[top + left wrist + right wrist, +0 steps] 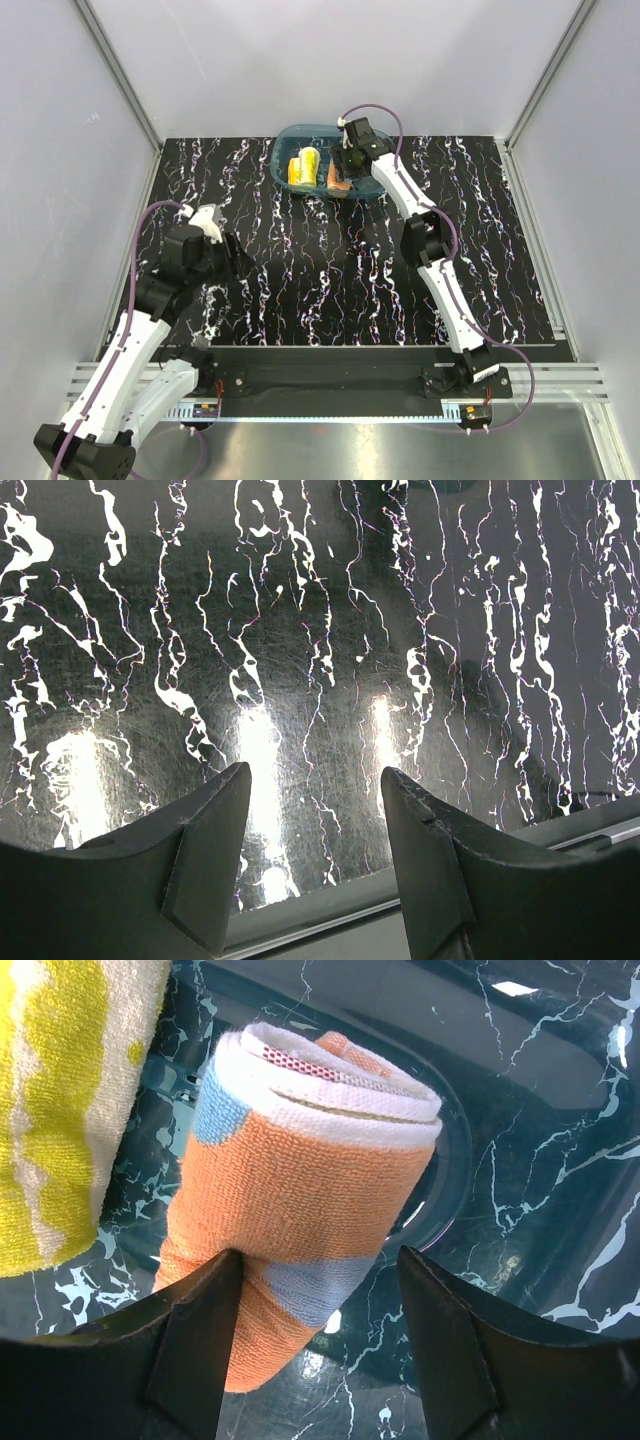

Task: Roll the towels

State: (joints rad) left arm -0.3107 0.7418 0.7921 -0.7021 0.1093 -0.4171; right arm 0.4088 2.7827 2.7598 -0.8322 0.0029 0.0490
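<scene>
The orange towel (300, 1190) is rolled up and lies in the teal tub (520, 1160); it also shows in the top view (339, 180). The yellow towel (60, 1110) lies rolled beside it, on its left in the top view (303, 168). My right gripper (318, 1290) is open over the tub (290, 135), its left finger touching the orange roll, the right finger apart from it. My left gripper (315, 810) is open and empty, well above the black marbled table (320, 630) at the left (228, 252).
The teal tub stands at the back middle of the table. Metal frame posts rise at the back corners. A grey rail (330, 920) runs along the table's edge under the left gripper.
</scene>
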